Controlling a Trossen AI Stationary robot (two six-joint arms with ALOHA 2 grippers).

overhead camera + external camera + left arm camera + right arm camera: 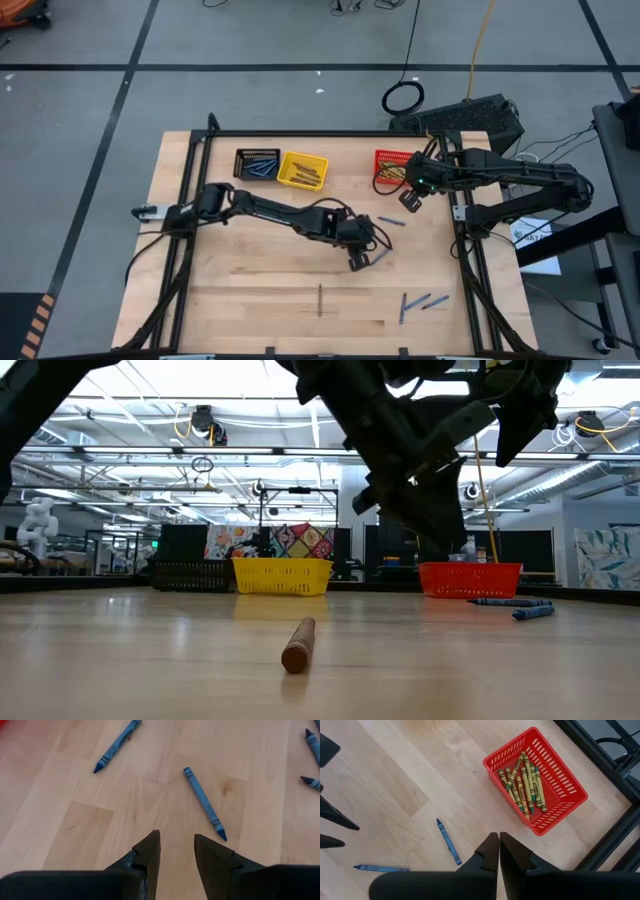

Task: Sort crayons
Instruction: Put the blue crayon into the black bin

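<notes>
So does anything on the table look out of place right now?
Yes. Several crayons lie loose on the wood instead of in baskets: a brown crayon alone near the front edge, and blue crayons scattered at the front right. Nothing looks damaged.

Bright even overhead light, soft shadows, foreground crayon (298, 644) blurred

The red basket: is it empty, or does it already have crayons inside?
Not empty. The red basket holds a bundle of olive-yellow crayons lying on its floor, seen in the right wrist view.
</notes>
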